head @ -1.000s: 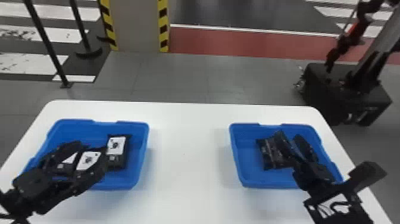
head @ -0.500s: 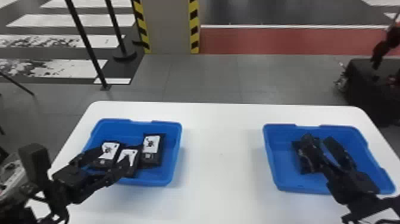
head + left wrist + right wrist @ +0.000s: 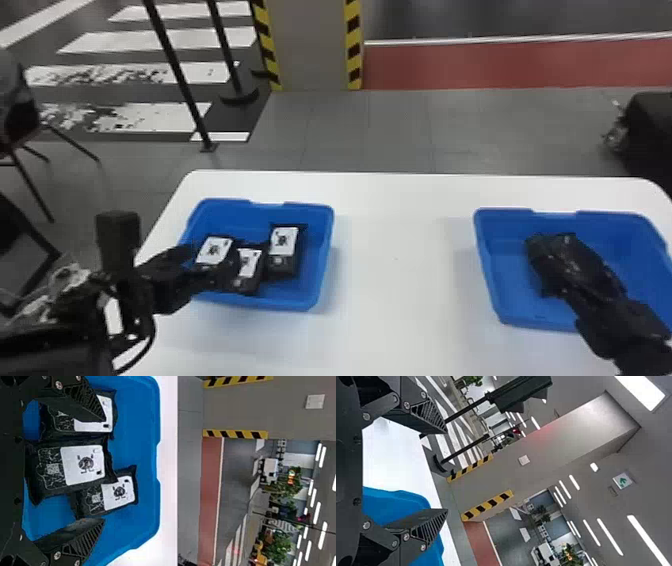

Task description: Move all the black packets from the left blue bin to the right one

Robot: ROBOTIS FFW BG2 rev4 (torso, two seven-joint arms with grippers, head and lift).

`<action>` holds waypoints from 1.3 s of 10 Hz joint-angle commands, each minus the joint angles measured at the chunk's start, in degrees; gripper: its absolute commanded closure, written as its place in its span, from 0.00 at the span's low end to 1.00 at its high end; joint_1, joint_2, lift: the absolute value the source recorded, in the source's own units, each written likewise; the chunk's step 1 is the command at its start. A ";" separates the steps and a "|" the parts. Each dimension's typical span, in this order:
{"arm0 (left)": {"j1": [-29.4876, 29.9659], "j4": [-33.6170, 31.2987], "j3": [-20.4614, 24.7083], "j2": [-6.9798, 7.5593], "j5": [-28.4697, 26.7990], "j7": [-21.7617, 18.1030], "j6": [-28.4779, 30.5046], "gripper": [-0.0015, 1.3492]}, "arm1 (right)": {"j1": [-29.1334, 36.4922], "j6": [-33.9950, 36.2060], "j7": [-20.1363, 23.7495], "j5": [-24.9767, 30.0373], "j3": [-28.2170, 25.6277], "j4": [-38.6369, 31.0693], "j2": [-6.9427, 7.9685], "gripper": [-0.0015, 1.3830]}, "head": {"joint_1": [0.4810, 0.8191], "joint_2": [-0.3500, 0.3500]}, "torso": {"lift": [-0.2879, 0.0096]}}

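We've got the white table (image 3: 400,240) w/ both containers on it, well apart. The R blue bin (image 3: 505,260) has the R gripper (image 3: 565,250) over its inside, in the head view. There we see a dark mass at the tips; can't tell gripper from any packet in it, so no count for this bin. In the R wrist view its fingers are wide apart w/ nothing btwn them.

The L blue bin (image 3: 240,215) holds 3 black ones, all lying faces up, grouped in the mid of it, w/ bare blue floor near its R wall. The leftmost packet (image 3: 214,250) is under the L gripper (image 3: 206,262), which comes in over the bin's L side. Mid packet (image 3: 248,262) sits nearest us & partly overlaps the rightmost packet (image 3: 283,241), which is farthest fwd.

In the L wrist view, the L gripper's fingers are wide open too, w/ no grip on anything: mid & rightmost packets show in the gap, & one finger crosses in front of the leftmost. Can't tell if that finger touches it.

Smallest bits: each of these packets has a white label (image 3: 83,465) w/ a little black cartoon figure, clearest on the mid & rightmost ones.
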 commanded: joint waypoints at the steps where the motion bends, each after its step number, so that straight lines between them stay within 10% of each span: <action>1: -2.89 3.42 -1.75 0.91 -0.58 0.06 3.85 0.10 | 0.00 0.18 0.00 0.00 0.10 0.00 0.00 0.26 | 0.63 0.71 | 0.60; 13: -11.47 13.40 -7.28 2.41 -5.59 4.45 15.10 0.13 | 0.00 1.72 0.53 -0.70 0.10 0.28 0.00 0.26 | 0.63 0.70 | 0.60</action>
